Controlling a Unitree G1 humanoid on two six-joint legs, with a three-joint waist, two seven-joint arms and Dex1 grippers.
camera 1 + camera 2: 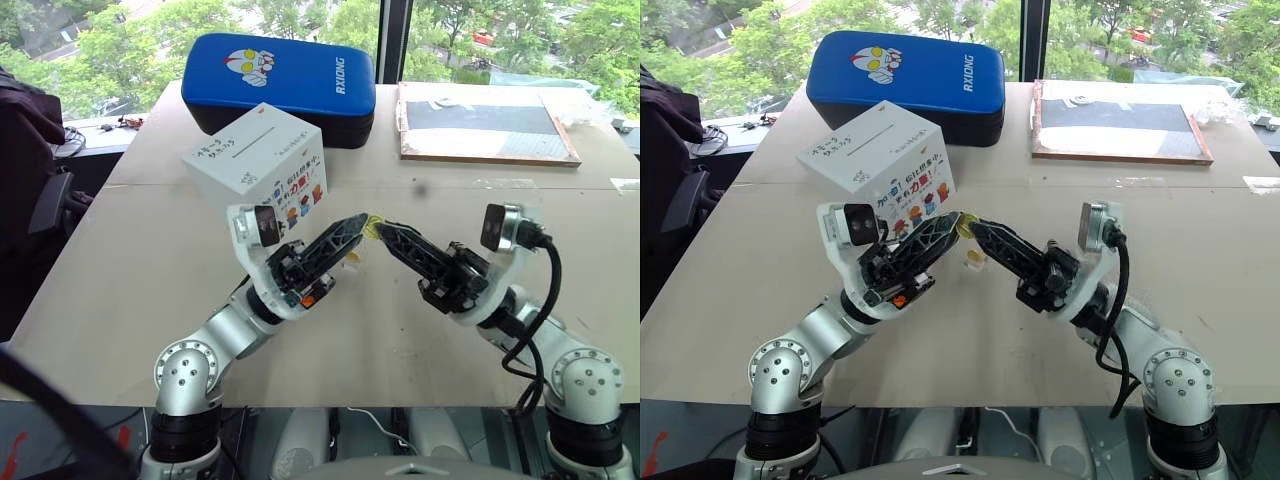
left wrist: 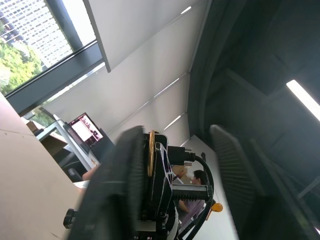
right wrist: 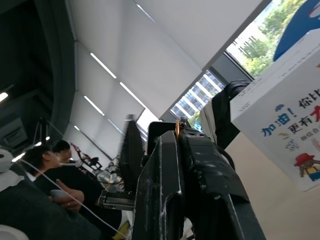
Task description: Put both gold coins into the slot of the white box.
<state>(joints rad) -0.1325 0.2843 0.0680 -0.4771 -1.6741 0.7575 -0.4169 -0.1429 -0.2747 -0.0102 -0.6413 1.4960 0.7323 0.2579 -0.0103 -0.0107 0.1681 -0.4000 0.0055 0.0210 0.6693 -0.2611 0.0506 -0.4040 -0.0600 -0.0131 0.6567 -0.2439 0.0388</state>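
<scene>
Left eye view: the two grippers meet tip to tip above the tan tabletop (image 1: 120, 290), in front of the white box (image 1: 258, 160). A gold coin (image 1: 965, 226) sits right at that meeting point. The right gripper (image 1: 382, 229) has its black fingers pressed together on the coin, whose thin gold edge pokes out between the fingertips in the right wrist view. The left gripper (image 1: 362, 222) has one ribbed finger (image 2: 120, 190) against the coin's face in the left wrist view, the other standing apart from it; whether it also clamps the coin I cannot tell. A small yellowish piece (image 1: 974, 261) lies on the table just below the fingertips; too small to identify. The white box is a cardboard cube with cartoon figures on its front; the dark slot (image 1: 262, 128) runs across its top beside handwritten characters. Behind it lies a glossy blue padded case (image 1: 280, 82), and to the right a flat board (image 1: 485, 122) with a dark surface.
</scene>
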